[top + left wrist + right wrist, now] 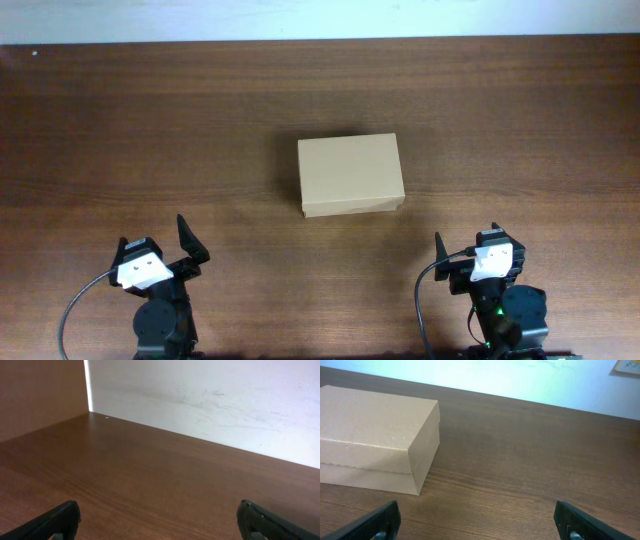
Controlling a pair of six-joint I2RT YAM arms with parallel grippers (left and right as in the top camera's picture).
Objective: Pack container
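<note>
The container (350, 175), a plain tan cardboard box with its lid shut, sits flat at the middle of the dark wooden table. It also shows at the upper left of the right wrist view (375, 435). My left gripper (155, 243) is open and empty near the front edge, to the front left of the box. In the left wrist view its fingers (157, 520) are spread wide over bare wood, and the box is out of that view. My right gripper (478, 246) is open and empty to the front right of the box, with its fingers (476, 520) wide apart.
The wooden table (150, 120) runs to a white wall (320, 15) at the far edge. A tan side panel (40, 390) stands at the left in the left wrist view. Black cables (75, 310) loop beside both arm bases.
</note>
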